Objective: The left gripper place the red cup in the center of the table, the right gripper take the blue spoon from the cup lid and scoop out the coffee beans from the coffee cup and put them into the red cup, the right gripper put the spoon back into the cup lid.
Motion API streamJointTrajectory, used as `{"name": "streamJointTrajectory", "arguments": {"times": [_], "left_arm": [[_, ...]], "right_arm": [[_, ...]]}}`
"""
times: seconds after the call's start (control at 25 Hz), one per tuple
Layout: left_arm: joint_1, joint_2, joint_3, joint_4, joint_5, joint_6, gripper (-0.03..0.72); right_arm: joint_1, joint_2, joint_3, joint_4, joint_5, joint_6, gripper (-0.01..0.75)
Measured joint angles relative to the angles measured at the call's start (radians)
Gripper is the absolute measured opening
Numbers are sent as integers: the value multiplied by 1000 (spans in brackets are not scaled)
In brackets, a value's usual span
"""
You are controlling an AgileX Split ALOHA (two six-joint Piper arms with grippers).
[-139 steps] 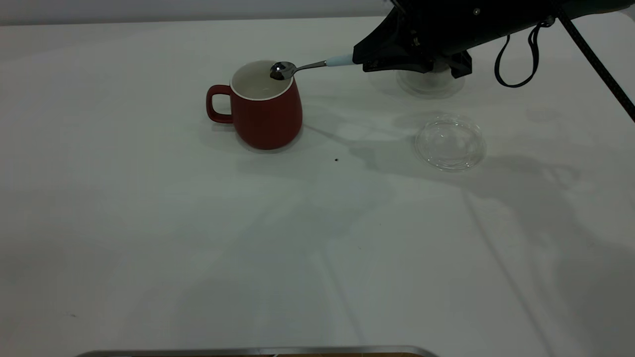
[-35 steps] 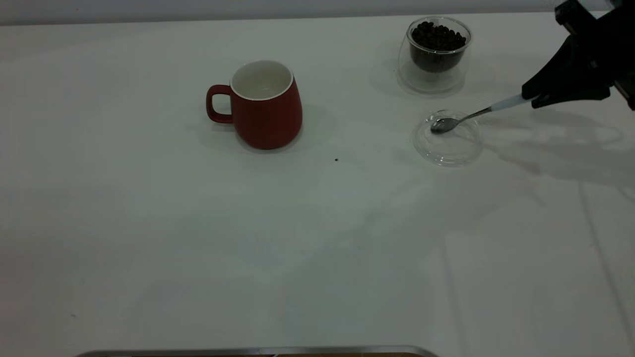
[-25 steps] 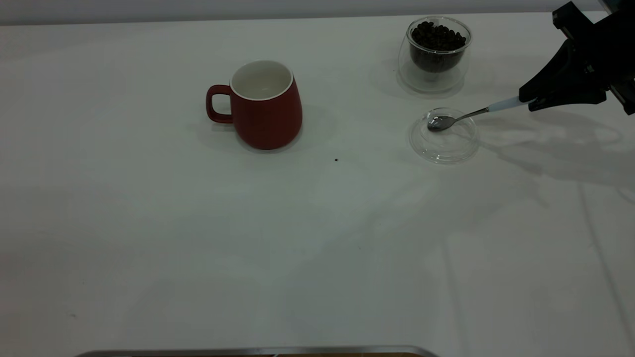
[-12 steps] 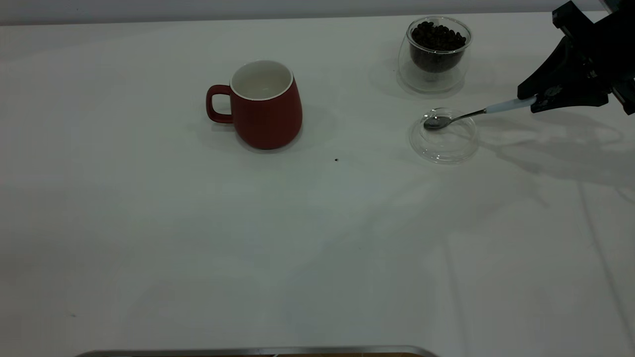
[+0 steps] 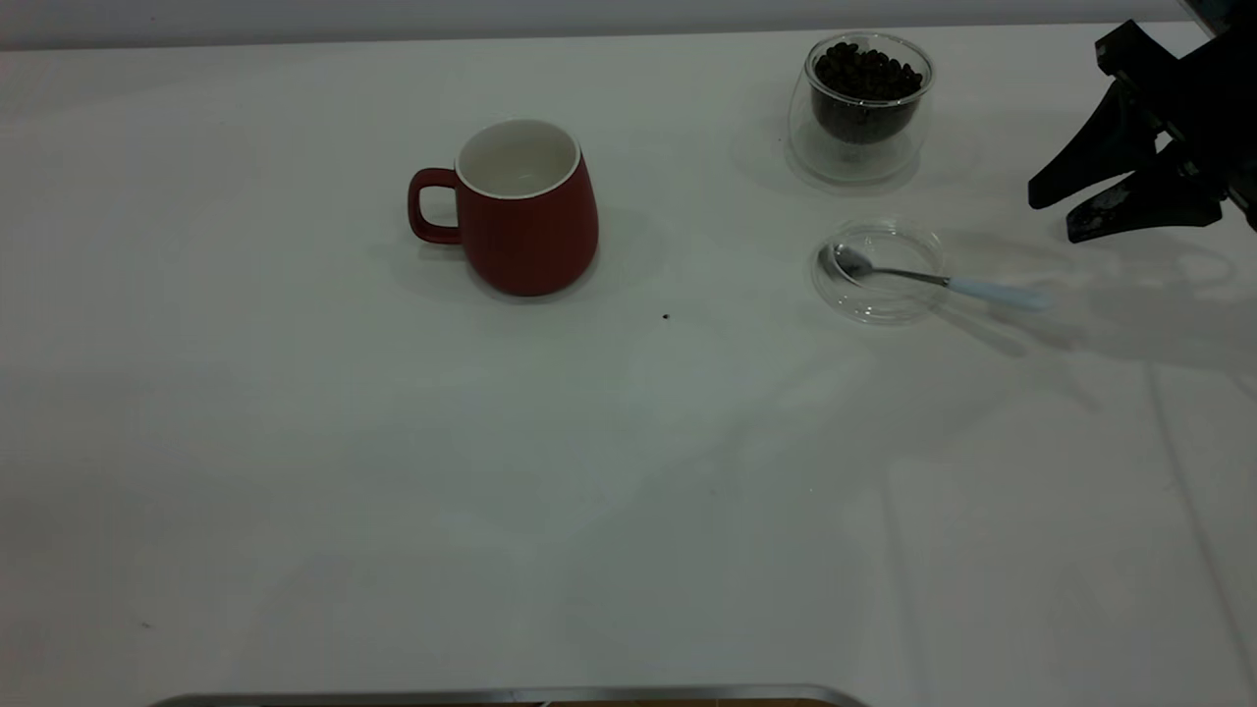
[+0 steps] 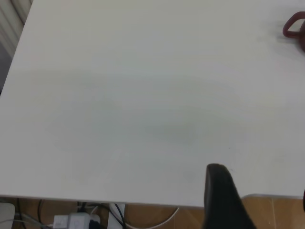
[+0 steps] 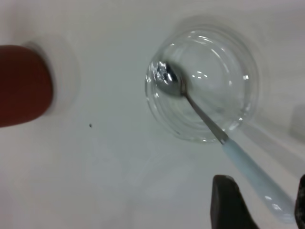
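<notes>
The blue spoon (image 5: 928, 279) is lying with its shiny bowl inside the cup lid (image 5: 877, 272), and its pale handle is sticking out over the lid's rim on the side away from the red cup (image 5: 520, 208). Nothing is holding the spoon.

The right gripper (image 5: 1075, 201) is hanging in the air just past the end of the spoon's handle, on the far side of the cup lid from the red cup. Its two fingers are spread apart with nothing between them.

The coffee cup (image 5: 861, 106) is standing just behind the cup lid, and it is full of dark coffee beans (image 5: 864, 71). The red cup is standing upright on the table (image 5: 393, 442), well apart from the cup lid, with its handle pointing away from the lid. Its white inside is showing, but no beans are showing in it from here.

The left gripper (image 6: 220, 196) is staying far from the cup lid, near the table's edge. Only one of its fingers is showing, so its grip cannot be told.

The job is looking almost done: the red cup is placed and the spoon is back in the lid. What is left, it seems, is for the right arm to pull away.
</notes>
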Motion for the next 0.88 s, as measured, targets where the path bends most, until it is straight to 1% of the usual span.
{"name": "streamJointTrajectory", "arguments": {"times": [0.16, 0.28, 0.52, 0.68, 0.88], "left_arm": [[0, 0, 0, 0, 0, 0, 466], [0, 0, 0, 0, 0, 0, 466], [0, 0, 0, 0, 0, 1, 466], [0, 0, 0, 0, 0, 2, 466], [0, 0, 0, 0, 0, 2, 466]], "right_arm": [[6, -71, 0, -87, -2, 2, 395], [29, -201, 0, -189, 0, 28, 397], [77, -517, 2, -411, 42, 185, 396], [80, -705, 2, -503, 160, 286, 396], [80, -908, 3, -624, 379, 414, 396]]}}
